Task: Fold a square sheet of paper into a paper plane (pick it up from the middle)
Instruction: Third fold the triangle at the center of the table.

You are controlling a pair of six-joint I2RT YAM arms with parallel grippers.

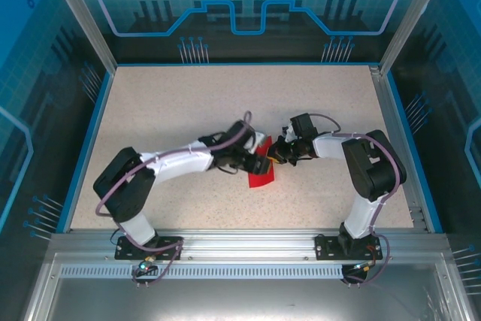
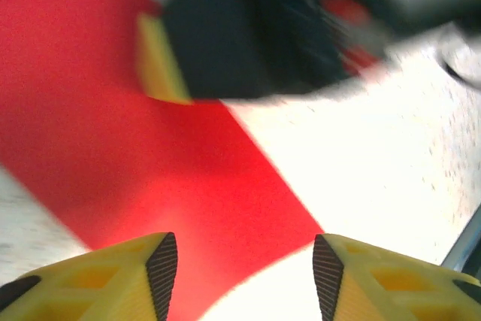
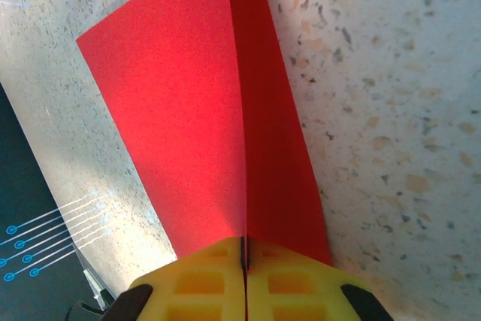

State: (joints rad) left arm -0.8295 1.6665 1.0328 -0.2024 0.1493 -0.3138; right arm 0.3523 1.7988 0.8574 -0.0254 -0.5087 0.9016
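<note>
Red paper creased, right claw pinching its fold, left claw spread apart

Blurred right claw apparently hides sheet edge

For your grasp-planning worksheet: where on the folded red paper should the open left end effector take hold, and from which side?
Probably the centre crease, from above, jaws straddling it. The red paper lies nearly flat on the table, so its edges offer little, while the crease seems to stand up as a ridge. The right end effector pinches its near end.
</note>
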